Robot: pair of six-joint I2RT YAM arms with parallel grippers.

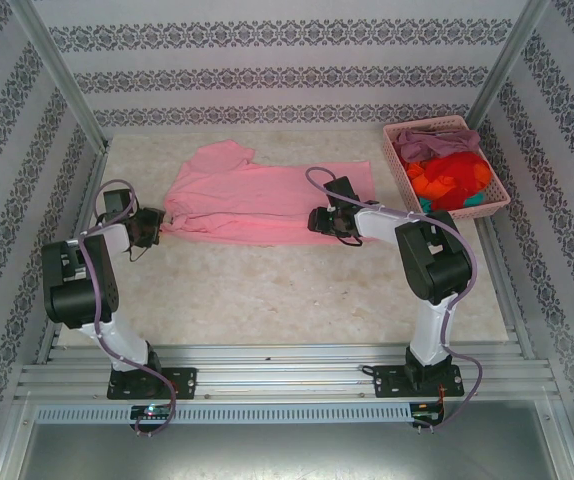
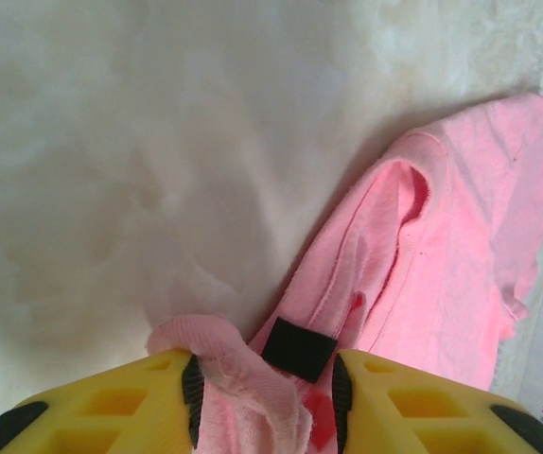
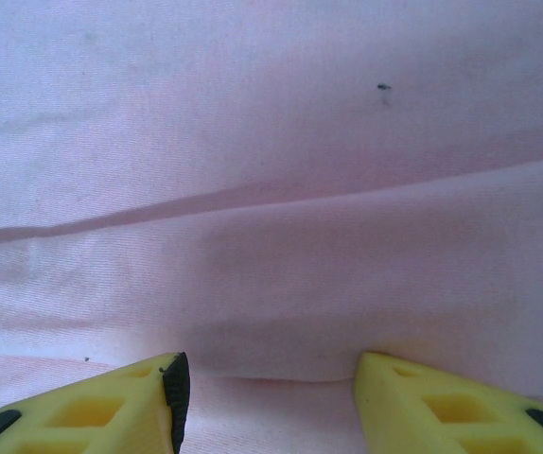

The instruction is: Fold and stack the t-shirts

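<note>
A light pink t-shirt [image 1: 257,195] lies spread flat across the back of the table. At its left end, my left gripper [image 1: 155,226] is closing on a bunch of the shirt's cloth. In the left wrist view, that gripper [image 2: 264,364] has the cloth edge of the pink t-shirt [image 2: 461,246] loose between its parted fingers, with a black label just beyond them. My right gripper [image 1: 325,220] rests on the shirt's lower right part. Seen from the right wrist, this gripper [image 3: 267,364] is open, with a fold edge of the t-shirt [image 3: 271,189] running between its fingers.
A pink lattice basket [image 1: 395,155] stands at the back right corner. It holds a mauve shirt [image 1: 437,142], an orange-red shirt [image 1: 447,178] and a teal shirt [image 1: 479,198]. Patterned walls and metal posts enclose the table on three sides.
</note>
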